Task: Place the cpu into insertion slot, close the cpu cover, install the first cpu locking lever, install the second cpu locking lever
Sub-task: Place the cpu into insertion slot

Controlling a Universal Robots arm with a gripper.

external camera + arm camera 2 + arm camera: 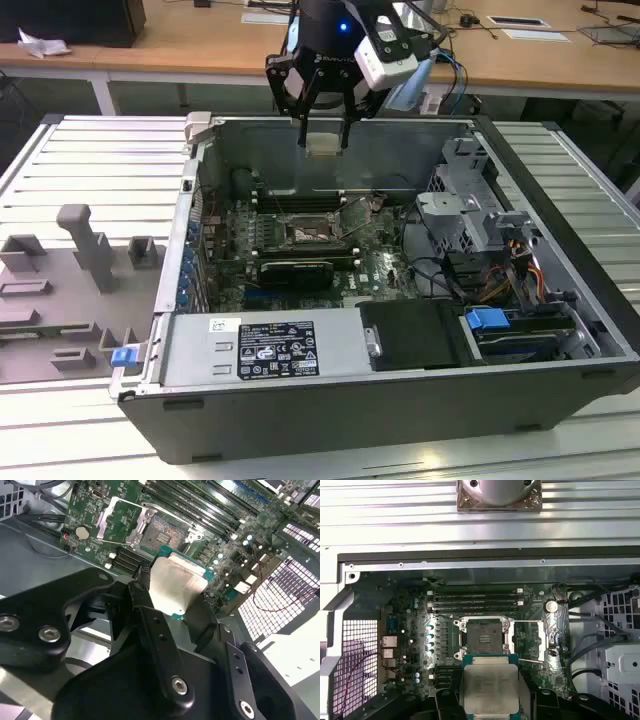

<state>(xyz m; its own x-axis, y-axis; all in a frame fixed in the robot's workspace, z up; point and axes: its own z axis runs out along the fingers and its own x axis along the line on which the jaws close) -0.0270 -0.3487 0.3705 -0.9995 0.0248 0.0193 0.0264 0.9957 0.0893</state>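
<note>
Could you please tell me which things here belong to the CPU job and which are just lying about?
Job: gripper, shut on the cpu; insertion slot, empty; cpu cover, swung open beside it.
Bystanders: memory slots; graphics card; grey fixtures.

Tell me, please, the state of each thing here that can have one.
Pale silver square cpu: held aloft, not seated.
Black two-fingered gripper: shut on the cpu.
Dark square insertion slot, silver-rimmed: empty, uncovered.
Thin silver metal cpu cover: swung open.
Dark grey computer case: side open.
</note>
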